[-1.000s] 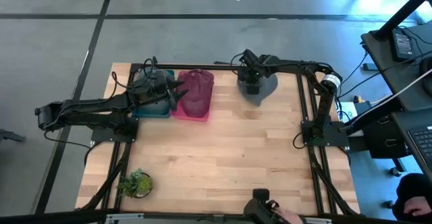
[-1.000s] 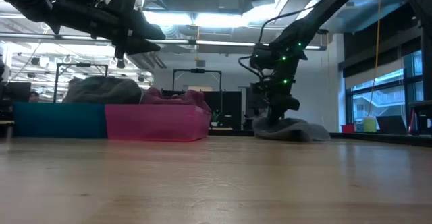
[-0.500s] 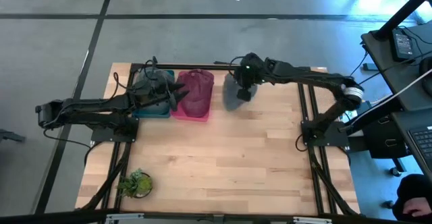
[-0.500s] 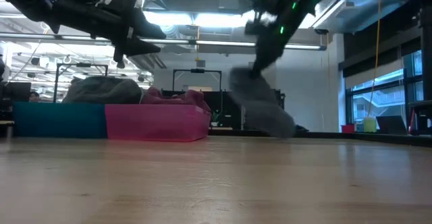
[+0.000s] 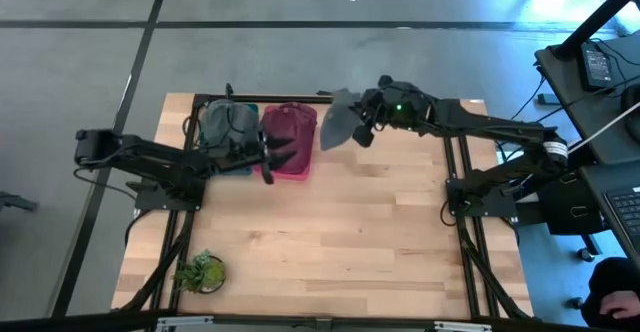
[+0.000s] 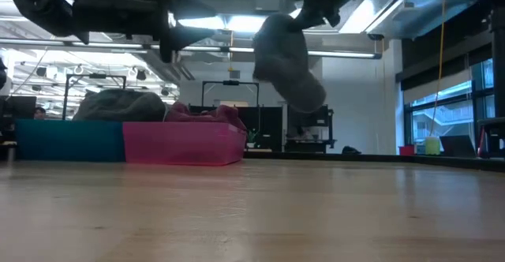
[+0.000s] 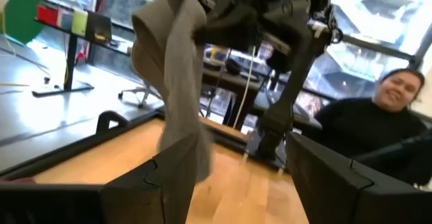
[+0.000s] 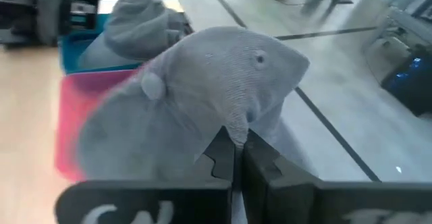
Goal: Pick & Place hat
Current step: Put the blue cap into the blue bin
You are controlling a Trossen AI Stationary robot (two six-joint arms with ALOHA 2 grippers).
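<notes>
Right gripper (image 5: 362,124) raised, pinching grey hat (image 5: 338,119)

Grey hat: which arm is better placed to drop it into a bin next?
Right. Its end effector is shut on the grey hat, held in the air beside the pink bin. The left end effector hovers open over that bin.

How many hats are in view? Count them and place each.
3. One gray hat hangs from the right tool, one gray hat fills the blue bin, one maroon hat lies in the pink bin. More may be buried.
</notes>
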